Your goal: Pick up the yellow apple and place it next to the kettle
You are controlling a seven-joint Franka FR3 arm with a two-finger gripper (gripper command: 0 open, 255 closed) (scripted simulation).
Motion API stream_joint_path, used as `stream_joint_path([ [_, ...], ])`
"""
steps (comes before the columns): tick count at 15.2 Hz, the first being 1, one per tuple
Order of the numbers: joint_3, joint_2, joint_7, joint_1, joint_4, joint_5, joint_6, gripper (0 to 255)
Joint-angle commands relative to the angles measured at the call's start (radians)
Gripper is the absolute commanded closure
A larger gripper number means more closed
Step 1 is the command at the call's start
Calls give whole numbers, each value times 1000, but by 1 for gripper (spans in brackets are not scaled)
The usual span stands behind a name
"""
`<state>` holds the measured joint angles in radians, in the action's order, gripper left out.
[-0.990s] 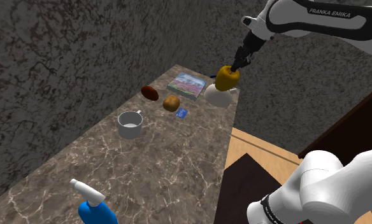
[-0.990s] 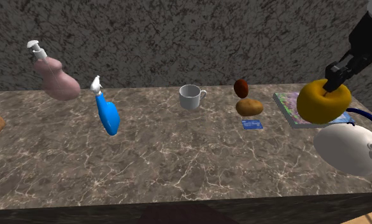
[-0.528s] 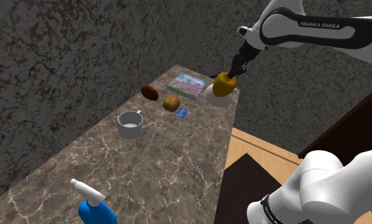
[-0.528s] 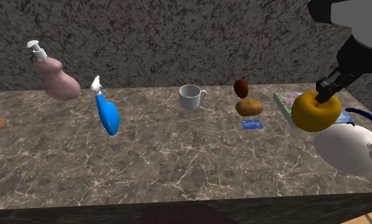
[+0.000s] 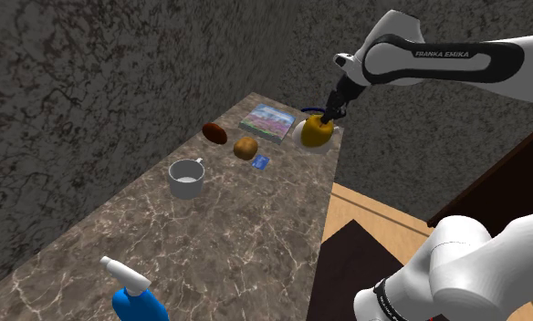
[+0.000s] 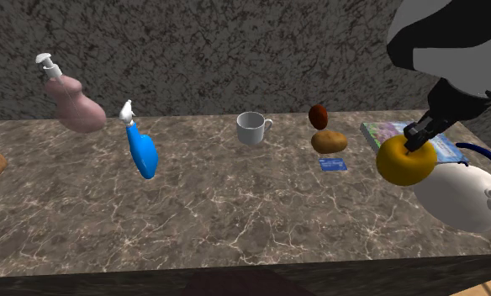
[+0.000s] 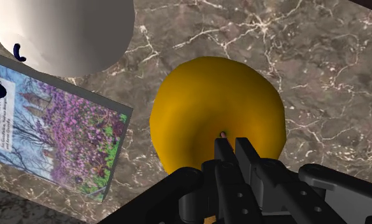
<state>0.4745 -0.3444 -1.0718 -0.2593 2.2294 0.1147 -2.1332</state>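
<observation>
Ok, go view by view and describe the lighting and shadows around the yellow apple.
Shoulder view: dim overall, the yellow apple vivid, no cast shadow visible on the marbled counter. Second exterior view: flat, even light, no glare on the apple or the white kettle. Wrist view: the apple darkens toward the gripper.

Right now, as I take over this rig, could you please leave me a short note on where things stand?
The gripper is shut on the yellow apple, pinching it at the stem.
The apple hangs low over the marble counter, right beside the white kettle, with the book close by. I cannot tell whether it touches the counter.
Done: pick-up and carry to the kettle.
Left: set it down beside the kettle, open the fingers, withdraw.
</observation>
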Motion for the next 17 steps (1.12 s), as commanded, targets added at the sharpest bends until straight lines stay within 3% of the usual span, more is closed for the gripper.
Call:
stream_joint_path([
  [1,5,5,-3,1,22,0,-27,255],
  [17,44,87,-37,-8,172,-28,-254,255],
])
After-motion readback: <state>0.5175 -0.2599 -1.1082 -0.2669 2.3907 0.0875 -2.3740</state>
